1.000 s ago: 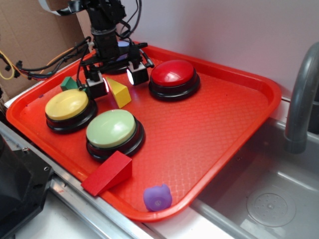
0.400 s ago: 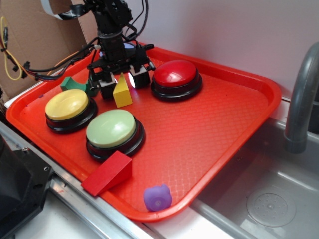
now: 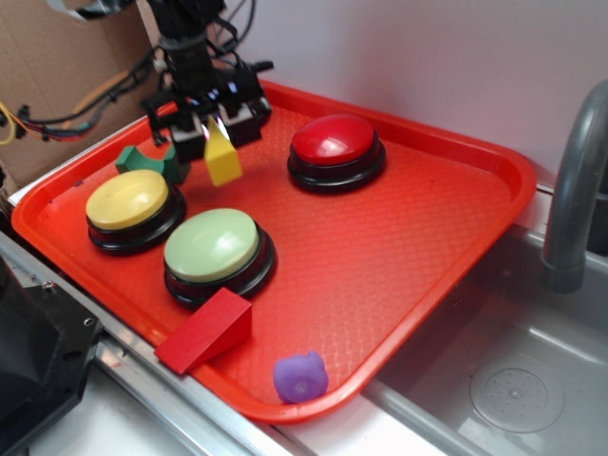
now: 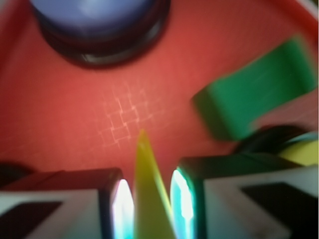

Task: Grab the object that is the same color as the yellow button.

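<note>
The small yellow wedge block (image 3: 222, 160) hangs above the red tray (image 3: 399, 228), pinched at its top between the fingers of my gripper (image 3: 214, 128), which is shut on it. In the wrist view the yellow wedge (image 4: 149, 199) fills the gap between my two lit pads (image 4: 123, 206), its thin tip pointing up the frame. The yellow button (image 3: 128, 201) on its black base sits on the tray's left side, in front of and below the gripper.
A green notched block (image 3: 149, 161) lies just left of the gripper. On the tray also stand a light green button (image 3: 215, 245), a red button (image 3: 334, 144) and a blue button (image 4: 94, 15). A red wedge (image 3: 207, 330) and a purple toy (image 3: 300, 376) lie near the front edge. A sink (image 3: 513, 380) and faucet (image 3: 575, 180) are at right.
The gripper closed on the yellow wedge, then rose, lifting the wedge off the tray floor.
</note>
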Motion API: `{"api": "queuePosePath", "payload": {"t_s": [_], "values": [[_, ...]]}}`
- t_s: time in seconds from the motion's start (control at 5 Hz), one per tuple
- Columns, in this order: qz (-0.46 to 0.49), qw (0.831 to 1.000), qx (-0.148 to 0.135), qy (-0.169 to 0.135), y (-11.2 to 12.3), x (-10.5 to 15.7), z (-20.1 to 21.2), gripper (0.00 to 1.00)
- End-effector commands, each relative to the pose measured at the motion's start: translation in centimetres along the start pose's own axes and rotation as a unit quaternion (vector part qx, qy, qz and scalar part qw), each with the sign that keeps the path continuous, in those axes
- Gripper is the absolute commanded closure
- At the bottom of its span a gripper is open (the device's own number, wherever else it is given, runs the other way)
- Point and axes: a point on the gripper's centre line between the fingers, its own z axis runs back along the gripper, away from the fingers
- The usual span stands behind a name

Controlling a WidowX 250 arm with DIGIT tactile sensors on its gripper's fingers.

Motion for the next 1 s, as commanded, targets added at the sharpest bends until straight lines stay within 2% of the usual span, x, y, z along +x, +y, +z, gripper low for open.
{"api": "queuePosePath", "payload": {"t_s": [0.0, 0.2, 0.4, 0.6, 0.8], "values": [[-0.226, 0.974, -0.01, 0.008, -0.6, -1.5, 6.3, 1.0], [-0.34, 0.94, -0.013, 0.032, -1.4, -4.7, 7.5, 1.0], [-0.402, 0.914, -0.018, 0.047, -1.7, -7.0, 7.7, 1.0], [-0.394, 0.916, -0.041, 0.059, -1.4, -7.3, 7.1, 1.0], [-0.359, 0.931, -0.003, 0.06, -0.8, -5.8, 7.1, 0.76]]}}
